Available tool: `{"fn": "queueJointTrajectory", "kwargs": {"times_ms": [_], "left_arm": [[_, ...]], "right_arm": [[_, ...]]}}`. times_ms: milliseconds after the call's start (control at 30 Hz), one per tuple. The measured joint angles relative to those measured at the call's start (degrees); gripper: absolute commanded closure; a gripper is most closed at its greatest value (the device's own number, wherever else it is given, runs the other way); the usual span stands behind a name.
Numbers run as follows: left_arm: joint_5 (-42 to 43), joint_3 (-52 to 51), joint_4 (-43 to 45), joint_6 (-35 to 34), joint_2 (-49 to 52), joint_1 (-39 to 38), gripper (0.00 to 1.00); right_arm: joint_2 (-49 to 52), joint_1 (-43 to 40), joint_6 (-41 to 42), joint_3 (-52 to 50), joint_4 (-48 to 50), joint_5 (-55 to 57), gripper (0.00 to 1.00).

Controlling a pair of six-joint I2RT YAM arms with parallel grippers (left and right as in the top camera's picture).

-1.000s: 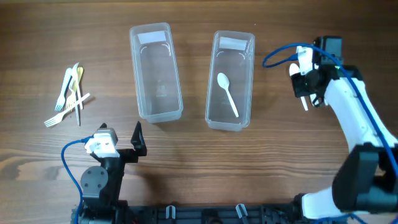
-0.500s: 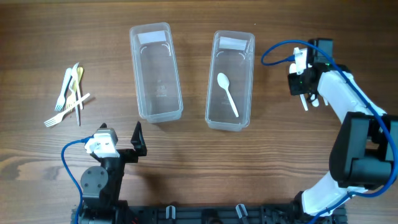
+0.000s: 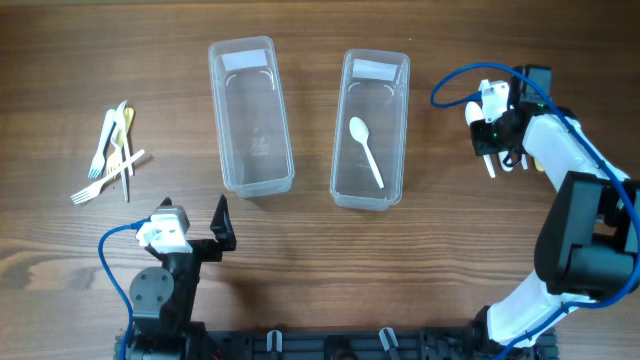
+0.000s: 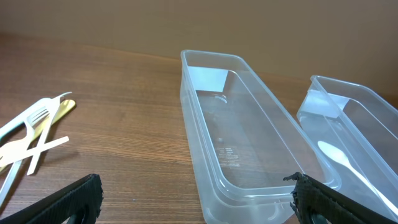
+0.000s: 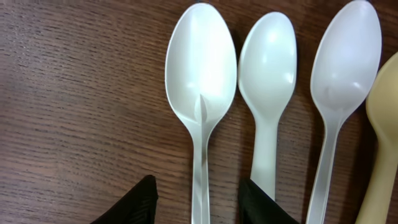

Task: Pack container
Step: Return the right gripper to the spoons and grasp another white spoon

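Observation:
Two clear plastic containers stand side by side: the left one (image 3: 250,115) is empty, and the right one (image 3: 343,130) holds a white spoon (image 3: 366,152). At the far right my right gripper (image 3: 497,150) hangs low over a row of spoons (image 3: 490,167). In the right wrist view it (image 5: 198,199) is open, its fingertips (image 5: 140,202) on either side of the leftmost white spoon's (image 5: 200,68) handle without touching it. Two more white spoons (image 5: 267,62) (image 5: 345,56) and a beige one (image 5: 382,118) lie beside it. My left gripper (image 3: 195,215) is wide open near the front edge, facing the empty container (image 4: 242,143).
A loose pile of white and beige forks (image 3: 112,152) lies at the far left, also seen in the left wrist view as forks (image 4: 31,134). The right container (image 4: 360,118) shows there too. Blue cables loop off both arms.
My right gripper has moved down toward the spoons. The left arm, the containers and the cutlery have not moved.

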Motion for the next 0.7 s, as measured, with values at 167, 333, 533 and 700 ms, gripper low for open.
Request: {"fn": "queueJointTrajectory", "kwargs": {"times_ms": [167,333,533,700], "left_arm": [[-0.02,0.0,0.0,-0.02,0.0,0.0,0.0],[-0.02,0.0,0.0,-0.02,0.0,0.0,0.0],[-0.02,0.0,0.0,-0.02,0.0,0.0,0.0],[-0.02,0.0,0.0,-0.02,0.0,0.0,0.0]], "right_arm": [[0.02,0.0,-0.02,-0.48,1.46,-0.15,0.59],[0.02,0.0,-0.04,-4.92,7.02,-0.15,0.59],[0.02,0.0,-0.02,-6.73,9.09,-0.37,0.6],[0.02,0.0,-0.46,-7.02,9.77,-0.61,0.78]]}}
